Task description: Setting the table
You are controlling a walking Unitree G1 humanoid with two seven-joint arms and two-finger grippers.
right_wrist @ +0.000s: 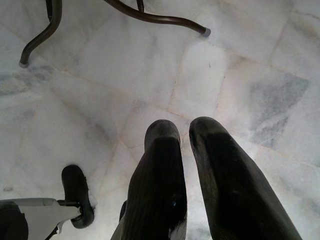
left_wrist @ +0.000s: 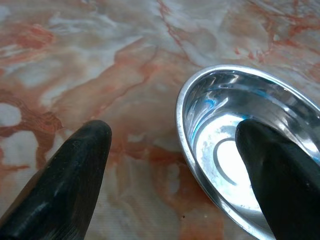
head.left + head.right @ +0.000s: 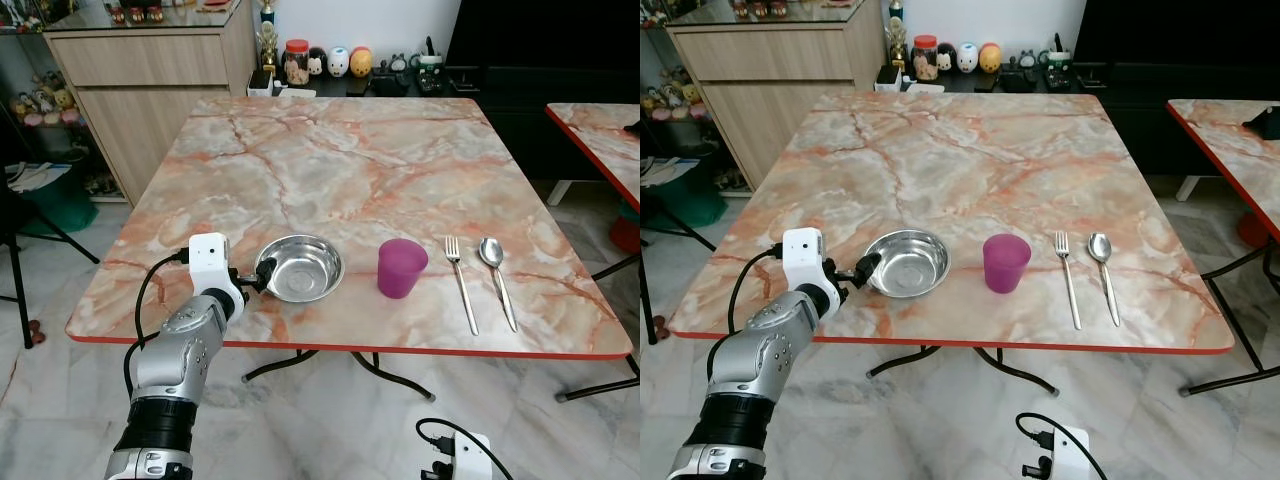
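While the left arm reaches over the near edge of the marble-patterned table (image 3: 350, 160), its left claw (image 3: 257, 277) sits at the left rim of the steel bowl (image 3: 300, 267). The wrist view shows the claw spread wide: one black finger (image 2: 277, 170) hovers above the bowl, the other finger (image 2: 65, 185) is outside, over the bare tabletop and well apart from the rim. The rim runs below the gap between the two fingers, but they are not closed on it, so the bowl is not gripped.

The bowl stands upright near the front edge of the table, empty and shiny. Just to its right stands a purple cup (image 3: 401, 267), upright. Further right a fork (image 3: 460, 283) and a spoon (image 3: 496, 278) lie side by side, apart from each other, handles toward the near edge.

Low at the robot's side, the right claw (image 1: 182, 135) hangs over the pale marble floor (image 1: 240, 65), its two fingers nearly together with a thin gap between them, holding nothing. A table leg (image 1: 155, 17) curves across the floor beyond it.
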